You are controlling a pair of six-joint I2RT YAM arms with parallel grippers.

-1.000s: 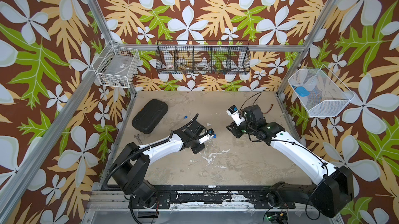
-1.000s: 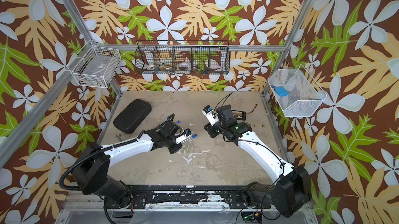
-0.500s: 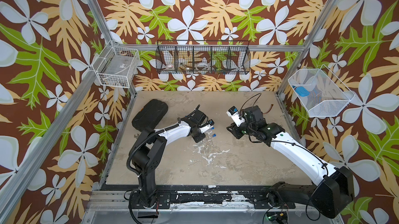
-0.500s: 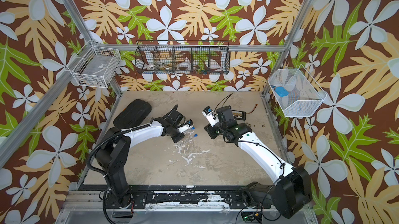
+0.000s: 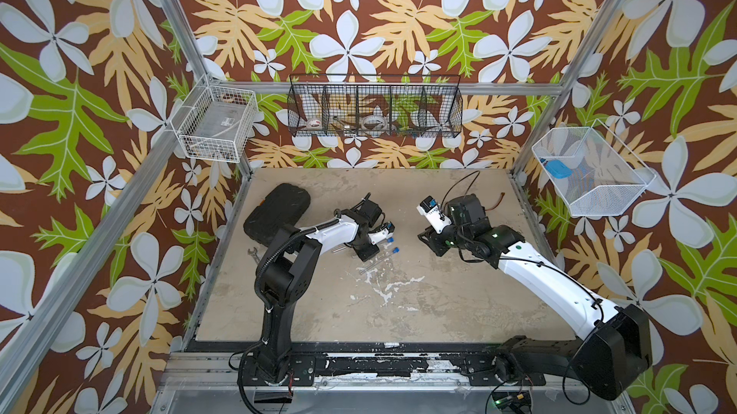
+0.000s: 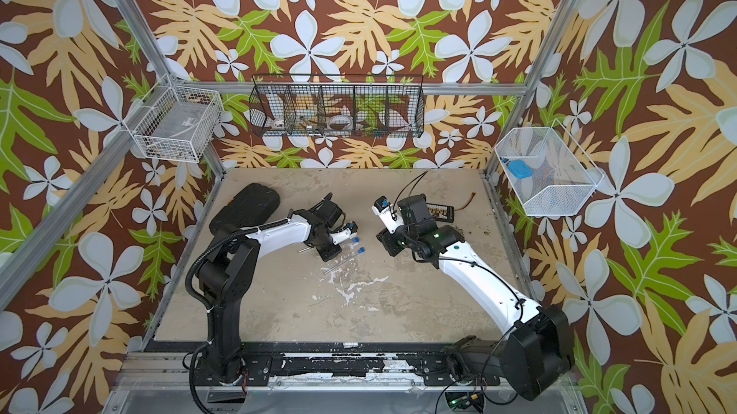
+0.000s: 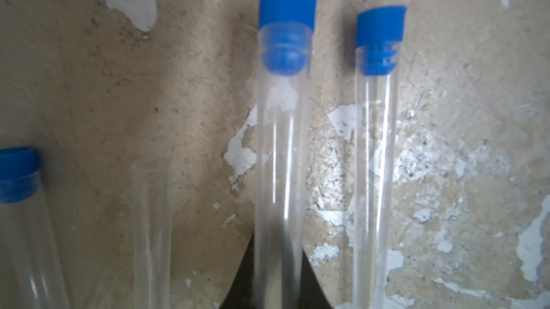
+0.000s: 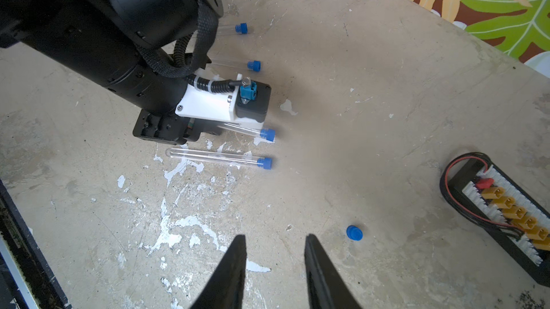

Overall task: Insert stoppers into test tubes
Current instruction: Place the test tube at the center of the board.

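My left gripper [image 7: 279, 280] is shut on a clear test tube [image 7: 279, 158] with a blue stopper [image 7: 287, 10] in its mouth. Beside it lie a second stoppered tube [image 7: 376, 158], an open tube [image 7: 151, 227] and a further stoppered tube [image 7: 20, 233]. In both top views the left gripper [image 5: 365, 251] [image 6: 329, 250] is low over the table, left of centre, among the tubes. A loose stopper [image 8: 354, 232] lies on the table just beside my right gripper [image 8: 275, 236], which is open and empty. The right gripper [image 5: 428, 238] hovers right of the tubes.
A black case [image 5: 277, 212] lies at the back left with a small wrench [image 5: 252, 250] in front of it. A black connector board with wires [image 8: 506, 215] lies close to the right gripper. Wire baskets hang on the walls [image 5: 375, 111].
The left arm has lowered its gripper, with the tube, and moved it slightly toward the back. The right arm has hardly moved.
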